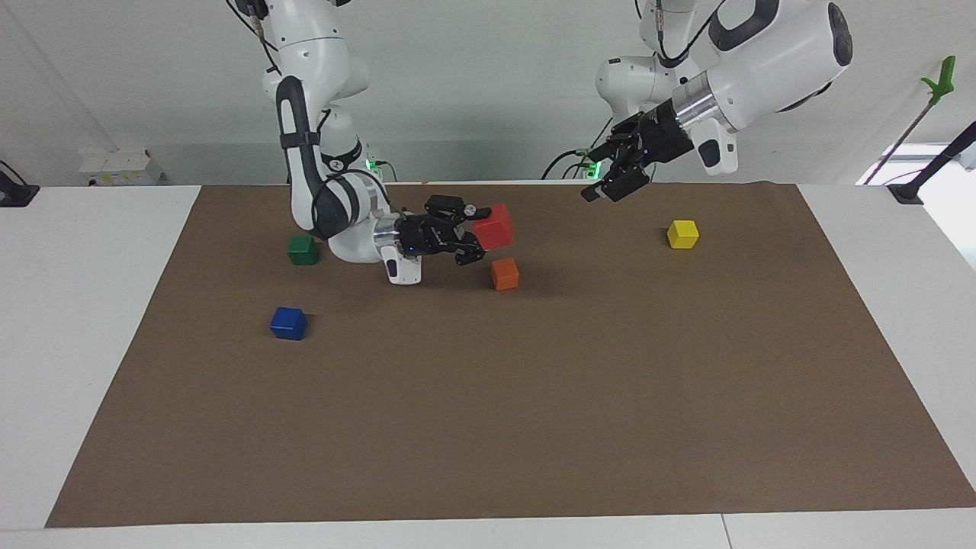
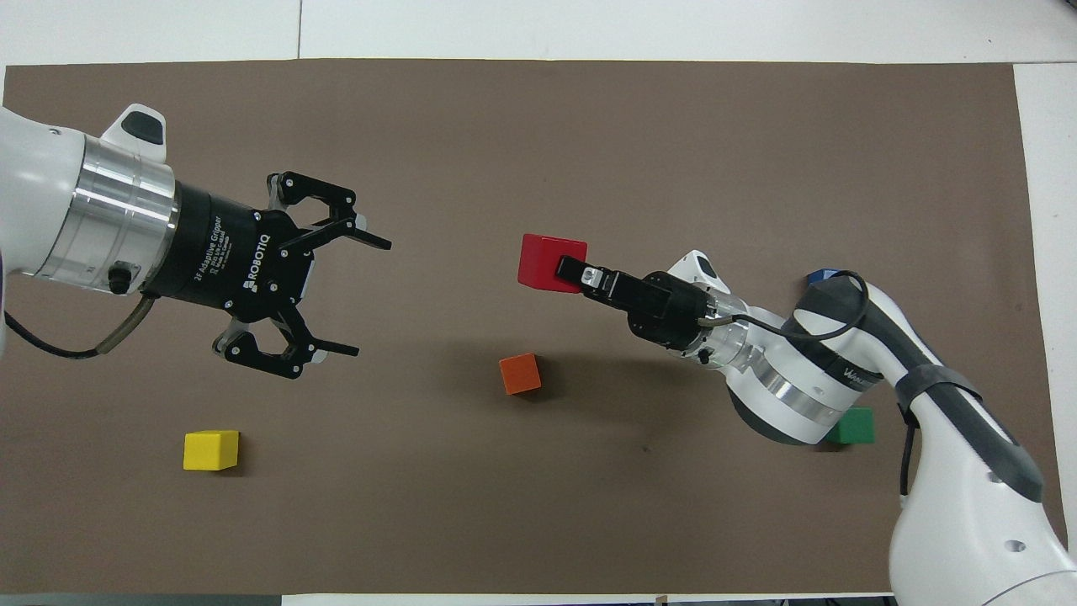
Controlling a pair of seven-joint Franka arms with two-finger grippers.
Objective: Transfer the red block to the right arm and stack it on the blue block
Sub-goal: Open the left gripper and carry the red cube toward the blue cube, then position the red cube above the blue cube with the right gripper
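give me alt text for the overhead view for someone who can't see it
The right hand holds the red block in the air above the brown mat, while the left hand hangs open facing it. An orange block lies on the mat below them.

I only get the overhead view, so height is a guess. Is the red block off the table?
Observer: Yes. The right gripper holds the red block in the air, higher than the orange block.
Operator: The arm hides most of the blue block. Is it free?
Observer: The blue block sits alone with nothing on it, farther from the robots than the green block.
Operator: And the left gripper?
Observer: The left gripper hangs open, high in the air.
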